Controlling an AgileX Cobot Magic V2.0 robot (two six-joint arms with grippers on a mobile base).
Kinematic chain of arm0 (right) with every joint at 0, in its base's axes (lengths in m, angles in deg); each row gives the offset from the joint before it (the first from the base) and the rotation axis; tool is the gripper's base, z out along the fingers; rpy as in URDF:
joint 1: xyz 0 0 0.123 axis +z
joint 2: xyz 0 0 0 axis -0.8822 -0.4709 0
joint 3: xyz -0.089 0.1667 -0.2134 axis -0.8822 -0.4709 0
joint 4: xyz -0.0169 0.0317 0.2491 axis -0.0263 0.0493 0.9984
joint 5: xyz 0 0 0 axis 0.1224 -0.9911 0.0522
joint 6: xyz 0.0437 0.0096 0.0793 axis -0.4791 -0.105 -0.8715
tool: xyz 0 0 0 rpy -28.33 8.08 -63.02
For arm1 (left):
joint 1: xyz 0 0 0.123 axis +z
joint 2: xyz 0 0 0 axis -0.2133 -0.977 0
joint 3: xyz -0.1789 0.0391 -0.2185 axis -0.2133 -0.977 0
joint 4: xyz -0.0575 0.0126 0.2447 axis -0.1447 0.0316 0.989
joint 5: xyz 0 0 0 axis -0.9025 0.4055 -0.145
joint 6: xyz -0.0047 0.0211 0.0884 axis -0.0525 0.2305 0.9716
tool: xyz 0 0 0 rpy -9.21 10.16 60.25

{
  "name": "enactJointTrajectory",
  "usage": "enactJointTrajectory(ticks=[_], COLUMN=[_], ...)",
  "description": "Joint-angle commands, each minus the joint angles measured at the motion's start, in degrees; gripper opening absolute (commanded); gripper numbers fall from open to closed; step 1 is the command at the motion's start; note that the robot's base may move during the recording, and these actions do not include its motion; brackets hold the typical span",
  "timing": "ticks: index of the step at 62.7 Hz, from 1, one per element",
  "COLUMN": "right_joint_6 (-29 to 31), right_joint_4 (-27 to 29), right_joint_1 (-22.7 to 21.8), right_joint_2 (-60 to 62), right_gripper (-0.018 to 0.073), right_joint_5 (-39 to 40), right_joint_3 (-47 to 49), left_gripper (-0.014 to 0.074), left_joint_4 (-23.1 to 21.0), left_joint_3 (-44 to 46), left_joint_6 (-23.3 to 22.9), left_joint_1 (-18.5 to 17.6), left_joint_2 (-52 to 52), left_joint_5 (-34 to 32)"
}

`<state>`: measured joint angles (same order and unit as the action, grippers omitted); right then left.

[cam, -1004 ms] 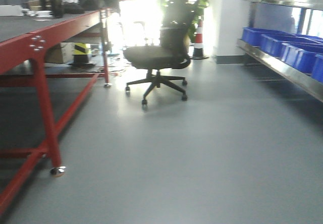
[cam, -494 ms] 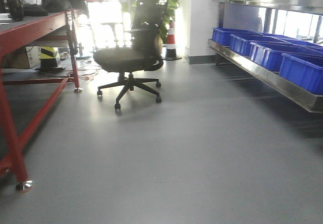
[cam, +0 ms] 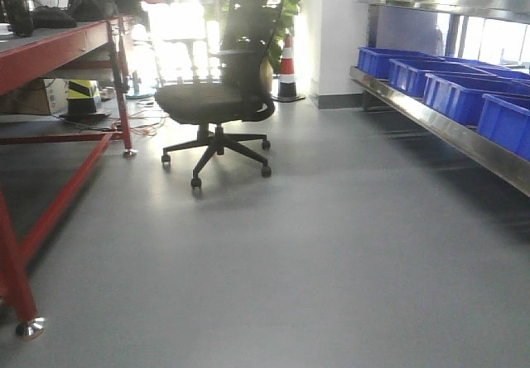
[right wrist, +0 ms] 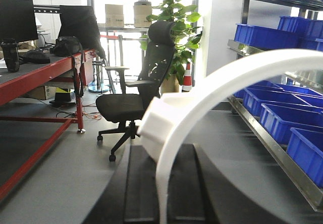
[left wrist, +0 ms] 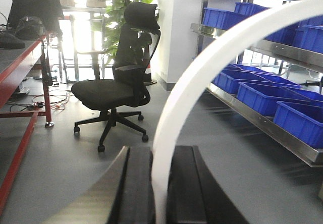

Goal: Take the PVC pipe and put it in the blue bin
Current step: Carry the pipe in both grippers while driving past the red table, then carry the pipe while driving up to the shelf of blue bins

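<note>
In the left wrist view a white PVC pipe point(left wrist: 202, 77), a thin curved strap, rises from between the black fingers and arcs to the upper right. My left gripper point(left wrist: 160, 156) is shut on it. In the right wrist view a second white PVC pipe point(right wrist: 212, 88) curves the same way, with a flat tab point(right wrist: 159, 120) at its left end. My right gripper point(right wrist: 162, 151) is shut on that one. Blue bins point(cam: 460, 94) stand in a row on the steel rack at the right. The front view shows neither gripper nor pipe.
A black office chair point(cam: 217, 103) stands on the grey floor ahead. A red-framed table point(cam: 58, 45) runs along the left. The steel rack point(cam: 439, 123) lines the right side. A traffic cone point(cam: 288, 70) and a plant stand behind the chair.
The front view has swung right: the red table slid toward the left edge and the rack with blue bins shows more fully. The chair looks slightly nearer.
</note>
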<state>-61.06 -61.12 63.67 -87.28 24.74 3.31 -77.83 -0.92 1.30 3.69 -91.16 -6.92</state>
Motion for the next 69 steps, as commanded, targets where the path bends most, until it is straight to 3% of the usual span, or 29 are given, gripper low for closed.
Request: enactJointTrajectory(ticks=[1, 69], right_joint_6=[0.2, 0.2], right_joint_4=[-0.5, -0.5], right_joint_1=[0.1, 0.1], right_joint_2=[0.3, 0.3], right_gripper=[-0.0167, -0.0167], right_joint_5=[1.4, 1.4], right_joint_3=[0.0, 0.0], left_gripper=[-0.0111, -0.0111], left_joint_4=[0.0, 0.0], left_joint_3=[0.2, 0.2], left_joint_6=[-0.4, -0.4], left_joint_1=[-0.4, -0.4], left_joint_2=[0.3, 0.3], left_joint_5=[-1.5, -1.5])
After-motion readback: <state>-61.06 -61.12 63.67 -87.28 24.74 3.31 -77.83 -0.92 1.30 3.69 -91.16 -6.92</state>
